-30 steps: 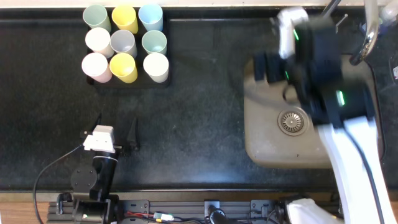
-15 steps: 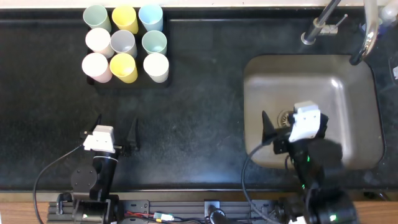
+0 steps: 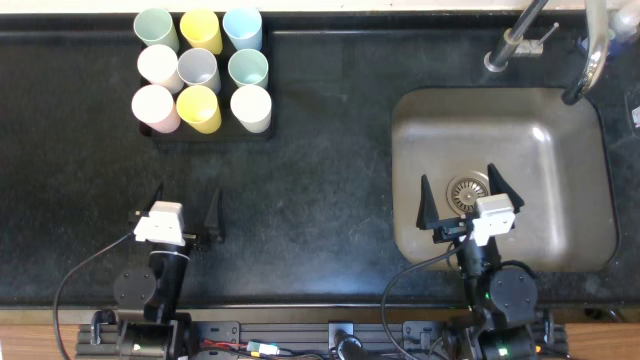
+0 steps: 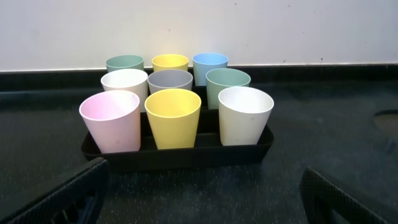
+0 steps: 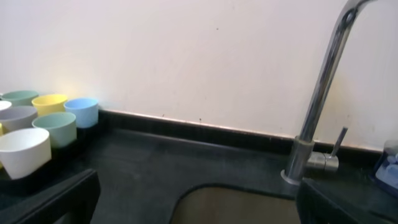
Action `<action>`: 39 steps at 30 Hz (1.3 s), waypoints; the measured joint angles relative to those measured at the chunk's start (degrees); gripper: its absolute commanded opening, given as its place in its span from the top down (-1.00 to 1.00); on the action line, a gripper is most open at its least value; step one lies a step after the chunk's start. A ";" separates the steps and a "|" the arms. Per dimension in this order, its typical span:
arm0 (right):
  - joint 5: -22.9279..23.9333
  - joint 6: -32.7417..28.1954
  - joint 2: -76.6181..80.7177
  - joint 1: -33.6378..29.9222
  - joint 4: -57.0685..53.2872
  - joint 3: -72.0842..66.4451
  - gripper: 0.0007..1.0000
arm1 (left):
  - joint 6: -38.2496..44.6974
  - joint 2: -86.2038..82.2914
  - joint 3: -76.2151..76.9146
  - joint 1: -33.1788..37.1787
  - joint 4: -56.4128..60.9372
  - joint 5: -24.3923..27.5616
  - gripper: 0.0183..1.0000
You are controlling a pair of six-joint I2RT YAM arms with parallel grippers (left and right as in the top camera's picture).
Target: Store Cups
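A dark speckled surface [image 3: 320,150] runs along a pale wall [image 5: 186,56], with a steel sink [image 3: 560,130] let into it on the right.

The left tool [image 3: 186,208] sits low by its own base. Its two fingers are spread wide with nothing between them. Straight ahead of it, past a bare stretch of surface, is a black tray [image 4: 180,155] with nine cups [image 4: 172,117] in three rows of three. All the cups are upright with their mouths up, so each one's long axis is vertical. A pink, a yellow and a white cup make up the row closest to this tool. The green, yellow and blue ones stand farthest away, against the wall.

The right tool [image 3: 461,196] is also parted and empty. It hangs over the near side of the sink, just short of the drain [image 3: 468,190], and the faucet [image 3: 520,35] rises beyond it. From this tool the tray lies far ahead and well off to its left.

By my reckoning the left arm is much the nearer one, with a straight line in to the cups. Every cup I can see is already in the tray, so the storing looks done or nearly so.
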 measured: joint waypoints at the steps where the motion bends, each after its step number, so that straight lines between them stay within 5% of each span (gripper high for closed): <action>1: 0.02 -0.02 -0.26 -0.28 0.98 -1.33 -1.00 | -0.02 0.00 0.00 0.00 0.00 0.00 -1.00; 39: -1.09 -0.11 -7.89 -3.54 -1.86 -9.05 -0.99 | 0.00 0.00 0.00 0.00 0.00 0.00 -1.00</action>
